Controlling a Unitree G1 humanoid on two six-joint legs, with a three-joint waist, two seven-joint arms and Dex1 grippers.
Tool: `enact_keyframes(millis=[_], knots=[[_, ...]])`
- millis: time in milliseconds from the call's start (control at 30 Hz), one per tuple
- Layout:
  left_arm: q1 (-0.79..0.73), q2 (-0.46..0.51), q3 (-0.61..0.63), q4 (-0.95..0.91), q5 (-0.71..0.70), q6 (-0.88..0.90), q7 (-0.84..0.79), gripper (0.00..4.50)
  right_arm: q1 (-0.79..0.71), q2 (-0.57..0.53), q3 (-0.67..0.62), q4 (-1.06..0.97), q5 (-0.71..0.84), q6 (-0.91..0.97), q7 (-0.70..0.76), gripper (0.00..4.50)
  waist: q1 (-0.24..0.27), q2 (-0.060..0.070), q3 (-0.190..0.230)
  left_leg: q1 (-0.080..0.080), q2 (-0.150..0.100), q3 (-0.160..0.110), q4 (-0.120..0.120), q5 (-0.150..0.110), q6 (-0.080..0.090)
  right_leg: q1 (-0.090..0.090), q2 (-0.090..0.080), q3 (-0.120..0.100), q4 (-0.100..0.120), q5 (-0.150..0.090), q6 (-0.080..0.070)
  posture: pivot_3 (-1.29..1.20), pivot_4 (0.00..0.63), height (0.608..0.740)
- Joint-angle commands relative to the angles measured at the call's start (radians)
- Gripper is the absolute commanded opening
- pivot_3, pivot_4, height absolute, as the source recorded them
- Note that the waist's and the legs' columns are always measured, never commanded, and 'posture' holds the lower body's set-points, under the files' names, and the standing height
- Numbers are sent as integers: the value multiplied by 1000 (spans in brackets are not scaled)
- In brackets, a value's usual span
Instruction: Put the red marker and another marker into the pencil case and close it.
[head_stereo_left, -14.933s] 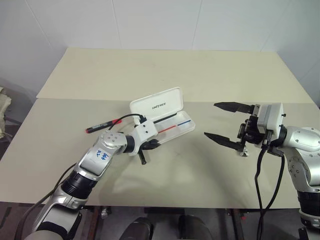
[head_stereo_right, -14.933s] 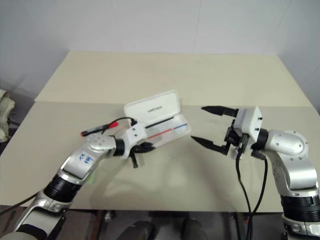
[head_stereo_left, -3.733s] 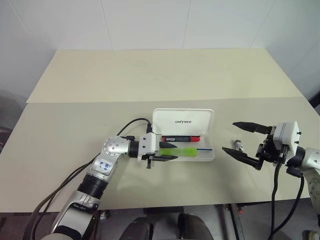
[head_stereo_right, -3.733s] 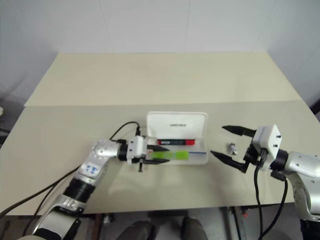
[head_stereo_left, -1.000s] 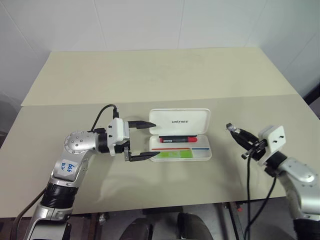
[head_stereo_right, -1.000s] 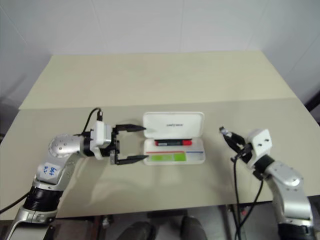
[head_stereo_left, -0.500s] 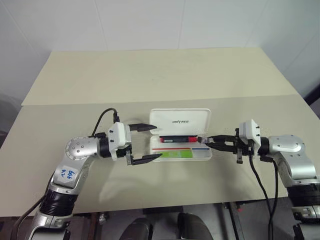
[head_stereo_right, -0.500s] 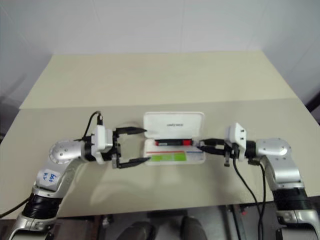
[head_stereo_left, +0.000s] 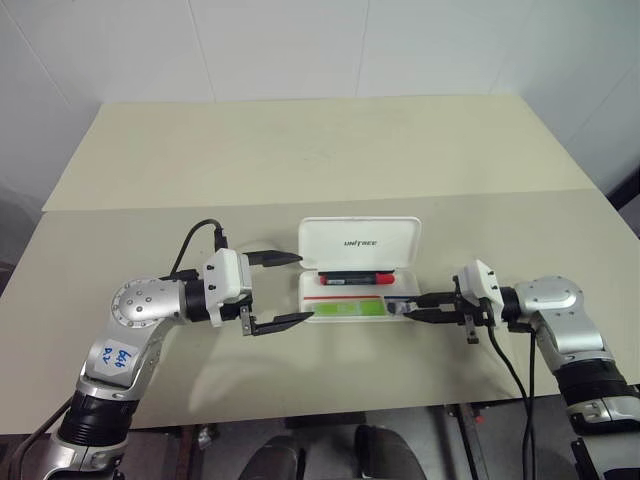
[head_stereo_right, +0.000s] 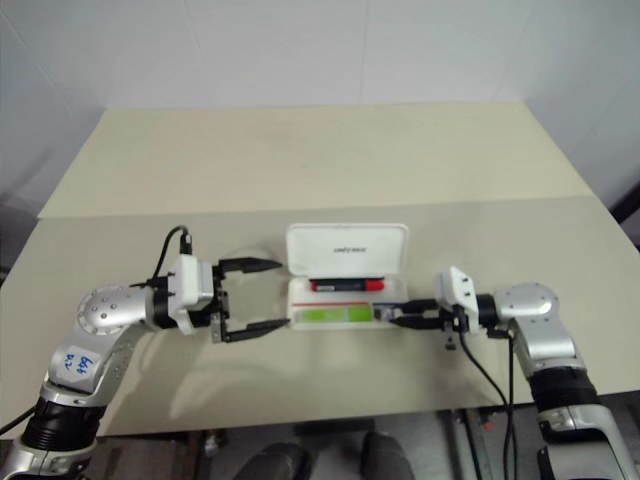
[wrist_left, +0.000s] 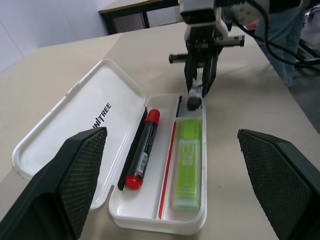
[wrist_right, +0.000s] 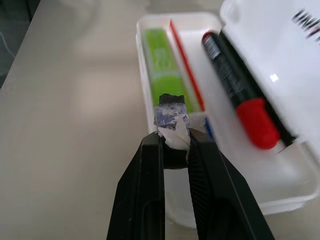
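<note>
White pencil case (head_stereo_left: 360, 262) lies open mid-counter, red marker (head_stereo_left: 355, 277) and green marker (head_stereo_left: 348, 308) inside. Right hand (wrist_right: 174, 134), clamped on a small wrapped object, hovers over the case's right end; left hand (head_stereo_left: 290, 290) gapes. Closing the lid probably comes next.

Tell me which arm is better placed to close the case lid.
Left, probably: the left gripper is open and empty beside the pencil case, while the right gripper is shut on a small object.
</note>
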Motion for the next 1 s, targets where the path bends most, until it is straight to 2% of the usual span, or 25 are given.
enact_keyframes(millis=[33, 433, 633, 767, 1000], knots=[[3, 14, 21, -41, -19, -1, 6, 4500, -30, -1, -7, 25, -8, -30, 22, 325, -1, 0, 0, 0, 0, 0, 0, 0, 0, 0, 0, 0, 0, 0, 0, 0, 150, 740], [-4, 17, 22, -39, -18, 1, 5, 4500, -63, 10, -7, 78, -28, -75, 32, 4455, -1, 0, 0, 0, 0, 0, 0, 0, 0, -1, 0, -1, 0, 0, 0, 0, 150, 740], [-54, 5, 9, 25, -5, -30, -9, 4500, -70, 9, -37, -42, 21, -25, 0, 4485, 0, 0, 0, 0, 0, 0, 0, 0, 0, 0, 0, -1, 1, 0, 0, 0, 150, 740], [-59, 10, 22, 62, -16, -40, -23, 4500, -40, -30, -91, -165, 101, 111, -31, 4485, 2, 0, 0, 0, 0, 0, 0, 0, 0, -1, 0, -1, 1, 0, 0, 0, 150, 740], [-41, 38, 78, 143, -26, -70, -58, 4500, -2, -71, -164, -218, 124, 175, -88, 4485, 0, 0, 0, 0, 0, -1, -1, 0, 0, -1, 0, -1, 1, 0, 0, 0, 150, 740]])
